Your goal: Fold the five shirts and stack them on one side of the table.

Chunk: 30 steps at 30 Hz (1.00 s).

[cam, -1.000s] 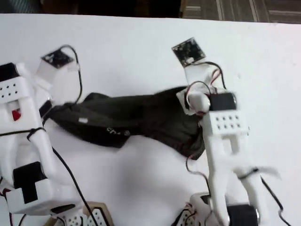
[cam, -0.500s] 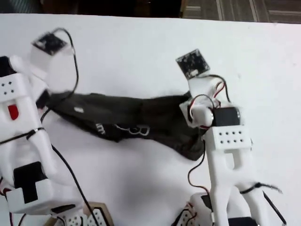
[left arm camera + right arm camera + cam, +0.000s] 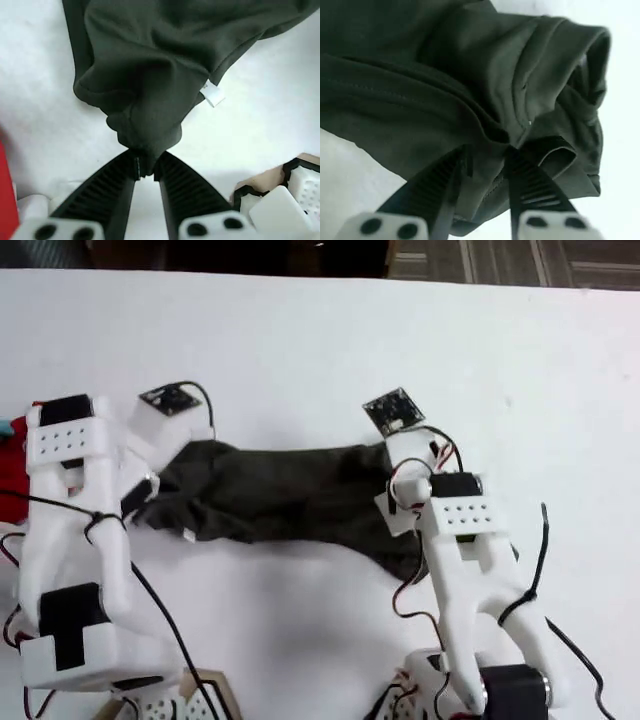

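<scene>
Left pincer is clamped on the bunched end of the dark shirt and right pincer is open over the folds at its other end, so we have the shirt lying between the two arms across the middle of the counter. We'd call the task early: this shirt is roped and rumpled, not flat or folded, and all the stacking is ahead. We've got bare counter out to the far edge and off to the right, but the near side is crowded by the arm bases, so we'd spread it toward the far side
</scene>
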Available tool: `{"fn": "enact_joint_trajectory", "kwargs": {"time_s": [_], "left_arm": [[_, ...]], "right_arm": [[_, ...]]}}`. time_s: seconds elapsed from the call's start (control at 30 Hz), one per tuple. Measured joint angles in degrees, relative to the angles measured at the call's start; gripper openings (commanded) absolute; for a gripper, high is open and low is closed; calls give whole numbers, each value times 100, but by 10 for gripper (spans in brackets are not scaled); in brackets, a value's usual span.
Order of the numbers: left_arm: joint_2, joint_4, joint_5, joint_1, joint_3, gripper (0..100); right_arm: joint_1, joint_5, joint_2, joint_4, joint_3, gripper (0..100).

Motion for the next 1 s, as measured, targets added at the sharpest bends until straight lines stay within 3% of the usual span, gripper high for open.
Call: {"fn": "enact_joint_trajectory", "kwargs": {"time_s": [0.47,0.63,1.0], "left_arm": [[0,0,0,0,0,25],[0,0,0,0,0,25],[0,88,0,0,-176,25]], "right_arm": [[-9,-9,826,-738,0,125],[-9,-9,923,-923,0,11],[0,-9,932,-712,-475,19]]}}
